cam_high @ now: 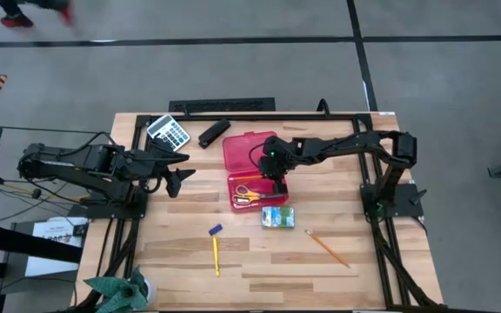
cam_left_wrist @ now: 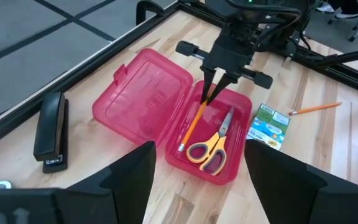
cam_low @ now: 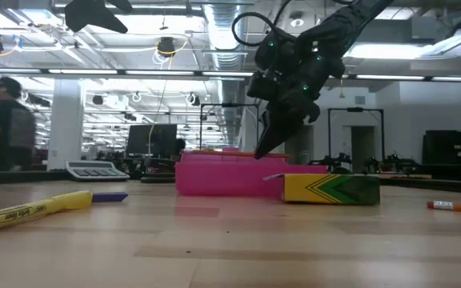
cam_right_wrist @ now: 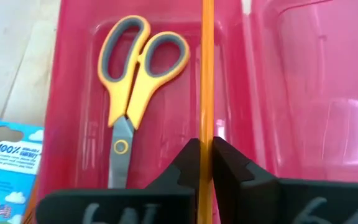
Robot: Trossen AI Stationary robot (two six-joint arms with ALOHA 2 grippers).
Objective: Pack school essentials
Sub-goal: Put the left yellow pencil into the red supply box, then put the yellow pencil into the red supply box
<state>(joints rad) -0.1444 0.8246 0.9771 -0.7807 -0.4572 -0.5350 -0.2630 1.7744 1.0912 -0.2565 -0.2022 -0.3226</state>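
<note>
On the left of the table, seen from above, the left gripper [cam_high: 181,178] waits with its fingers spread and nothing between them, well apart from the pink case [cam_high: 252,170] and just in front of the grey calculator [cam_high: 169,132] and the black stapler [cam_high: 214,132]. In front of it on the bare wood lie the yellow pen [cam_high: 216,254] and, at its far tip, a tiny blue piece [cam_high: 216,229], both not yet packed. At the middle, the case lies open with its lid folded back, and the yellow-handled scissors [cam_right_wrist: 132,68] already rest in its tray. The right gripper [cam_right_wrist: 206,155] hangs directly over that tray, its fingers closed tight on an orange pencil [cam_right_wrist: 207,74]. The pencil's long axis runs along the tray's length, parallel to the scissors and just beside them on the lid side, and the low view shows it about level, at the height of the case's rim. Judging from that, the release depends on the pencil staying in line with the tray so it drops in flat. Just beside the case sits the green-and-white packet [cam_high: 277,216], and further right the second orange pencil [cam_high: 327,248] lies diagonally on the table, nearer the right arm than the left.
</note>
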